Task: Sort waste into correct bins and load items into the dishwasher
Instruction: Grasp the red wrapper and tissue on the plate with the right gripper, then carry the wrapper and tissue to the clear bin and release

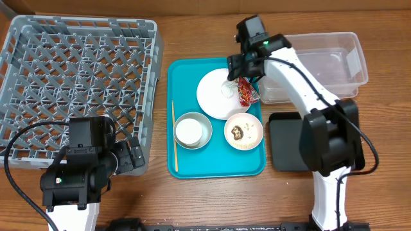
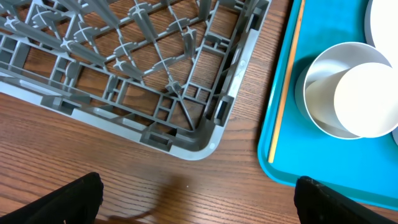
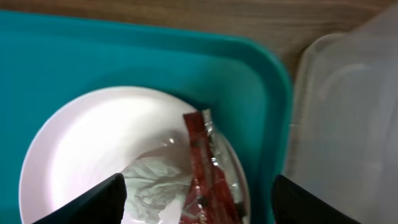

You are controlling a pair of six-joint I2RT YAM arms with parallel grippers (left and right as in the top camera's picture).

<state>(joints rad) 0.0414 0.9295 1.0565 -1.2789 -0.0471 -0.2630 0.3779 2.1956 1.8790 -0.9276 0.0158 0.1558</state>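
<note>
None of the sorting or loading shows as done. The dish rack [image 1: 77, 70], upper left of the overhead frame, holds nothing. The clear tub [image 1: 321, 61] at upper right and the black tray [image 1: 286, 141] below it look bare.

All the pieces sit on the teal tray [image 1: 192, 167] at centre. The large plate [image 1: 209, 96] carries the paper scrap [image 1: 228, 88], with the red wrapper [image 1: 246, 92] at its right rim. The white cup [image 2: 367, 99] sits inside the grey bowl [image 2: 309, 102]. The small plate [image 1: 253, 131] holds the brown lump [image 1: 237, 132]; rice grains are too small to make out. The wooden stick [image 1: 173, 138] lies along the tray's left edge.

The right fingers [image 3: 93, 202] are spread wide directly above the wrapper and scrap, gripping nothing; I judge the first waste pick is at hand. The left fingers [image 2: 68, 202], also spread and empty, hang over the bench by the rack's lower right corner.
</note>
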